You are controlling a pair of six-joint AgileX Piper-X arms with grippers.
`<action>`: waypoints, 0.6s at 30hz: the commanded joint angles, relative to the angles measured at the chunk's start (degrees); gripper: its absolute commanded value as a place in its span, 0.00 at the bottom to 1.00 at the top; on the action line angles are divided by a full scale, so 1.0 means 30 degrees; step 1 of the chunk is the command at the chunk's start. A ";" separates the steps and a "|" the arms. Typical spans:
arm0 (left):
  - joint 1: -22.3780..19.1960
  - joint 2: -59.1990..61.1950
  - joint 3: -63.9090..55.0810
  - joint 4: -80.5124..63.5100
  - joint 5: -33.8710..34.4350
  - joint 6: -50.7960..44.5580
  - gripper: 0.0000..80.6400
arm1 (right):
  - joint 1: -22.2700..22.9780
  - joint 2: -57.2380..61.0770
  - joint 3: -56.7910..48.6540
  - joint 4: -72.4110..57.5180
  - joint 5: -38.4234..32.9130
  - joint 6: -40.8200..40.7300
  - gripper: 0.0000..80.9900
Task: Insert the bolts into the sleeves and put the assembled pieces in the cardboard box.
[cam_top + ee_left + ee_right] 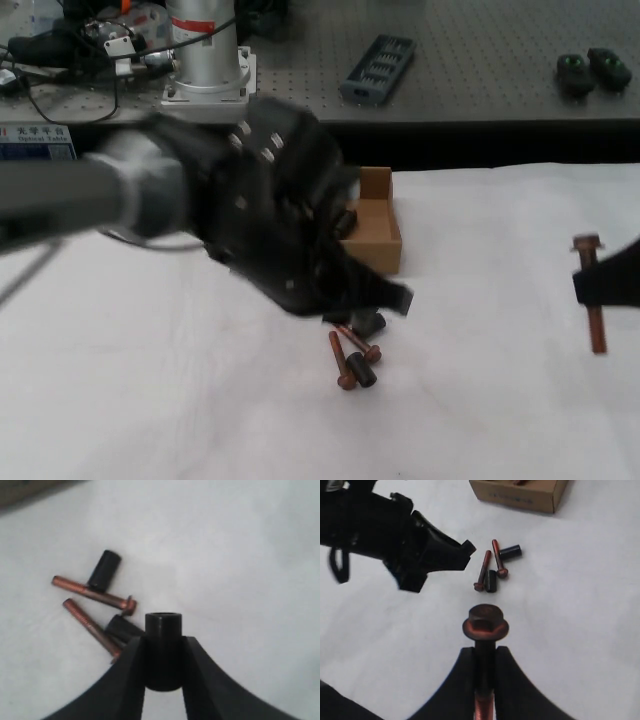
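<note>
Where the black sleeve (164, 625) stands upright, the left gripper (164, 641) pinches it between both fingers. A copper bolt (485, 622), head up, is clamped in the right gripper (485, 652), well apart from it. Two loose bolts (482, 571) and two loose sleeves (510, 552) lie clustered on the white-covered bench (480, 380) near the left gripper. The cardboard box (520, 495) sits beyond them.

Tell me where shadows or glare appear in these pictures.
High view: the metal post shines brightly, the white cloth is fairly evenly lit. Left wrist view: only faint, soft shadows beside the loose bolts; the sleeve in the left gripper looks matt. Right wrist view: the held bolt has a dull sheen, no hard glare.
</note>
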 commanded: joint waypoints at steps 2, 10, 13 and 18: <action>-0.0044 -0.1379 0.0896 -0.0963 0.1706 0.0610 0.01 | -0.0077 0.0699 -0.0050 -0.1397 -0.0652 0.0621 0.02; 0.0506 -0.5977 0.5976 -0.5976 0.5738 -0.0844 0.01 | -0.0077 0.2431 -0.0050 -0.6794 -0.3348 0.4369 0.02; 0.1027 -0.7002 0.7627 -0.8501 0.6851 -0.1920 0.01 | -0.0077 0.2883 -0.0050 -0.8967 -0.4483 0.6285 0.02; 0.1820 -0.7209 0.9559 -1.4044 0.6922 -0.5301 0.01 | 0.0003 0.3325 -0.0050 -1.1026 -0.5008 0.8191 0.02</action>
